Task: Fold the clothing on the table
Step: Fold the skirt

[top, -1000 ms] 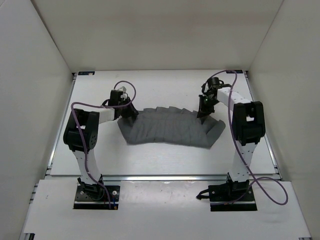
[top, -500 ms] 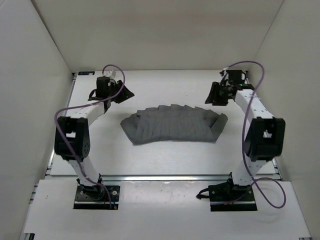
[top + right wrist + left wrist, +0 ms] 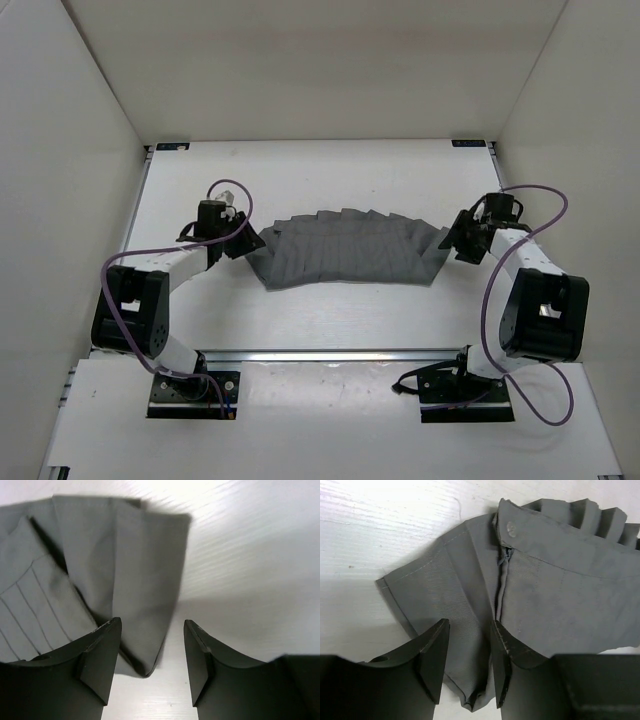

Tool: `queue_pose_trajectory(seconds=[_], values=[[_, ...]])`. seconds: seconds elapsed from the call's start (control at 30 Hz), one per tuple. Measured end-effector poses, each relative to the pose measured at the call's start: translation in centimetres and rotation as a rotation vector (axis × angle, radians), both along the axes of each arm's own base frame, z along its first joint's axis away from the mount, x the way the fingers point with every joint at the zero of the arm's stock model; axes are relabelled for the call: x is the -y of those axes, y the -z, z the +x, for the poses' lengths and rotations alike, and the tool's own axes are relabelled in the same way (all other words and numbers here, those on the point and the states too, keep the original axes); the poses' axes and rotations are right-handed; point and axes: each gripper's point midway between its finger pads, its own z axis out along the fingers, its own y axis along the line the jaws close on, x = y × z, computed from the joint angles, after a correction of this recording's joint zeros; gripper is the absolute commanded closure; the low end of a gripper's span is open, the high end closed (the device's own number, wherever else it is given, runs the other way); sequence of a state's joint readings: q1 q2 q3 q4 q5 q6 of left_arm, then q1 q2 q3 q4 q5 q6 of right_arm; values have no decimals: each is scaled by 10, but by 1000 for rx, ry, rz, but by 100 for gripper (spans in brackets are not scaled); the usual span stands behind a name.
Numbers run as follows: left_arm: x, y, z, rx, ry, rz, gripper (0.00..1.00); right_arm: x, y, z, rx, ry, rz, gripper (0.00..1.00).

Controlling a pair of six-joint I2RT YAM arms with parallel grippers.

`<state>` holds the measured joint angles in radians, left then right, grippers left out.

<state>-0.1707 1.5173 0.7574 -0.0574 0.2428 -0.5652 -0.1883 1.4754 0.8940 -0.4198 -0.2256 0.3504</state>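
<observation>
Top view: white table (image 3: 330, 170) with thin metal rails, black brackets (image 3: 172, 146) at the far corners, plain white enclosure walls (image 3: 300, 70) on three sides, even light. The clothing (image 3: 345, 252), dark grey, lies flat around the table's middle, about midway between the left and right edges, with its jagged pleated hem toward the far edge and its smooth edge toward the near edge. The left gripper (image 3: 250, 243) sits low at the garment's left end and the right gripper (image 3: 452, 240) low at its right end. Purple cables (image 3: 520, 190) loop over both arms. Finger gap is too small to read from up here. Left wrist view: the left gripper (image 3: 469, 625) has its two dark fingers (image 3: 432, 655) apart, a clear gap between them, straddling the left end of the clothing (image 3: 560, 580). The cloth lies flat under and between the tips and is not pinched; whether the tips touch it, cannot tell. A small round button (image 3: 511, 527) and a fold seam show on the cloth, bare white table (image 3: 395, 520) beyond it. Right wrist view: the right gripper (image 3: 152, 625) is also spread, fingers (image 3: 200, 655) wide apart. The folded right edge of the clothing (image 3: 100, 545) runs down into the gap and nothing is gripped. One finger is over cloth, the other over bare table (image 3: 250, 555).
</observation>
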Motion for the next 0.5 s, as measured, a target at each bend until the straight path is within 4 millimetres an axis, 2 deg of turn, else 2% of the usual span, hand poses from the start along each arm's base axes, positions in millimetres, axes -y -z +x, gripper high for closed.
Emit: queue_pose_trajectory(seconds=[0.17,0.43,0.5], values=[[-2,4,-1,-1,-7,6,51,12,6,11,20,48,-29,50],[-4,17,-2,-32,-9,13,52,18,39,12,-40,83,-12,50],[-6,17,-1,-31,-12,14,52,17,39,17,-25,83,-8,50]])
